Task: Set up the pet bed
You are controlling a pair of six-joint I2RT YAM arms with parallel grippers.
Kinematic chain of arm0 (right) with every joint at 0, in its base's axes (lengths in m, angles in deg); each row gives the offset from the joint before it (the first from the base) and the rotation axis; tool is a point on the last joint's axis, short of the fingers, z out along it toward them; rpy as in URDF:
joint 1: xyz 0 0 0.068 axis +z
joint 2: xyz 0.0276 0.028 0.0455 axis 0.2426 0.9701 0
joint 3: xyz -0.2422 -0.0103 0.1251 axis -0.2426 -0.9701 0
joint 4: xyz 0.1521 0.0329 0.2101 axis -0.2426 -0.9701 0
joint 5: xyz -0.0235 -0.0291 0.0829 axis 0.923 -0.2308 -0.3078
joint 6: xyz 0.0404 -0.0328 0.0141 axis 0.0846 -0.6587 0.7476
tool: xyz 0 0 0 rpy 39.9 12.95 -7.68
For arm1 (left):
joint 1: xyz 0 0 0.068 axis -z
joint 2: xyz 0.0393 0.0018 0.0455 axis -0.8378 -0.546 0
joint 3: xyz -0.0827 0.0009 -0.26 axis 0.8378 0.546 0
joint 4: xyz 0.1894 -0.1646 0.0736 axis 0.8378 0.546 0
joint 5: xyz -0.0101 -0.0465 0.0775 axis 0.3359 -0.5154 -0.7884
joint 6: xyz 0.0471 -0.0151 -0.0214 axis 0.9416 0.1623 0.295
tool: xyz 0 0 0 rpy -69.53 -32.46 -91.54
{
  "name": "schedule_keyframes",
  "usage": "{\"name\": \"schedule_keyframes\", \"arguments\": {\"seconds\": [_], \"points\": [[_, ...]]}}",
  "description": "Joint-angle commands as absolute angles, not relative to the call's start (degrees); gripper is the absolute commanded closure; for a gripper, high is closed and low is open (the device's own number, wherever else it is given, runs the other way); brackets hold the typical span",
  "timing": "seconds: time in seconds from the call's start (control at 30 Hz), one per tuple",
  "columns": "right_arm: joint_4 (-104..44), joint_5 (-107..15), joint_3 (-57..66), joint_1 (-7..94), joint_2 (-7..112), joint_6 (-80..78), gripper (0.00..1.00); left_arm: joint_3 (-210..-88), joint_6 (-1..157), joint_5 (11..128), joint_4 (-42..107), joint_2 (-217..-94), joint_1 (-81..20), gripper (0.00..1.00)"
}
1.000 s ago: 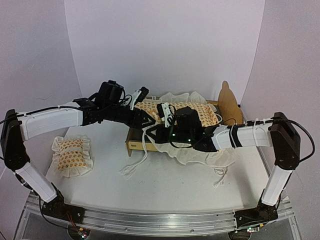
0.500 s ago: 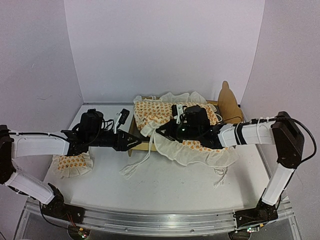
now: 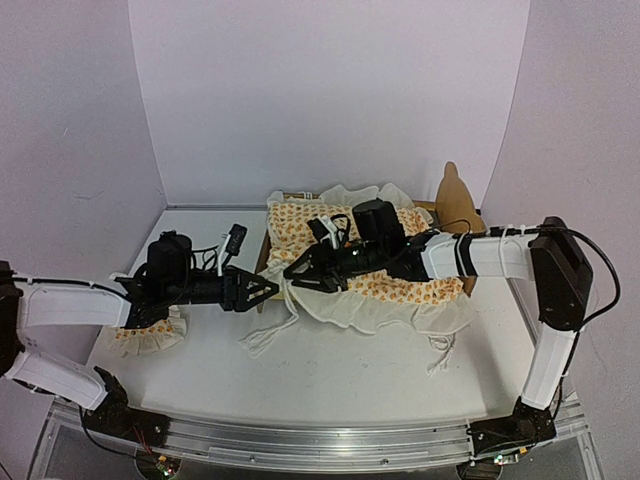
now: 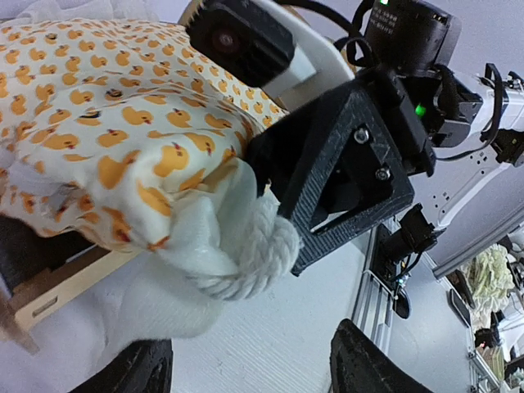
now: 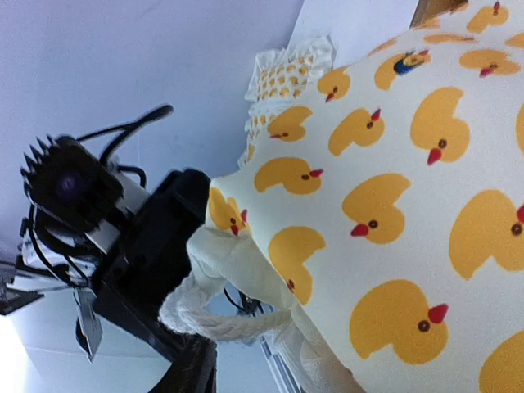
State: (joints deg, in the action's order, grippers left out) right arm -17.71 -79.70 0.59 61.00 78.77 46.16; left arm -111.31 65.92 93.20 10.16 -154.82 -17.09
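Note:
The pet bed stands at the back of the table, its brown headboard (image 3: 455, 200) on the right and a strip of plywood frame (image 4: 45, 299) showing under the cover. A cream duck-print mattress cover (image 3: 385, 255) lies over it, its ruffle hanging off the front. My right gripper (image 3: 298, 272) is at the cover's left front corner (image 5: 233, 217), where a white rope tie (image 4: 254, 254) loops against its black finger (image 4: 344, 176). Cloth hides how its jaws stand. My left gripper (image 3: 265, 290) sits just left of that corner, well above the table, open and empty (image 4: 250, 348).
A small matching ruffled pillow (image 3: 150, 335) lies at front left, partly under my left arm. More white ties (image 3: 265, 335) trail on the table before the bed, and others (image 3: 440, 350) at front right. White walls close the back and sides.
My left arm has drawn back leftwards and down from over the bed, and its jaws have widened. My right gripper is still at the cover's left front corner.

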Motion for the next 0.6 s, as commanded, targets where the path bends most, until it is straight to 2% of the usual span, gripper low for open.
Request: {"name": "schedule_keyframes", "arguments": {"seconds": [0.0,0.1,0.23,0.33,0.53,0.57], "points": [[-40.56,-80.81,1.51,62.46,73.03,28.98,0.54,-106.49,59.79,83.08,13.86,-145.06,-20.05,0.3],[-56.4,-73.79,4.54,64.49,70.41,15.64,0.44,-104.56,55.07,86.47,16.38,-142.9,-25.6,0.3],[-62.54,-73.85,7.16,65.96,70.31,10.55,0.38,-105.24,56.18,94.45,15.95,-145.46,-27.52,0.34],[-62.75,-72.35,7.37,66.62,70.34,10.13,0.38,-104.46,58.43,96.59,15.95,-146.58,-27.64,0.38],[-61.6,-71.14,9.29,70.6,73.06,9.78,0.42,-98.67,60.21,100.9,15.6,-146.3,-27.56,0.36],[-61.19,-71.09,9.58,71.02,73.84,10.03,0.43,-97.59,60.12,100.81,15.33,-146.33,-27.51,0.39]]}}
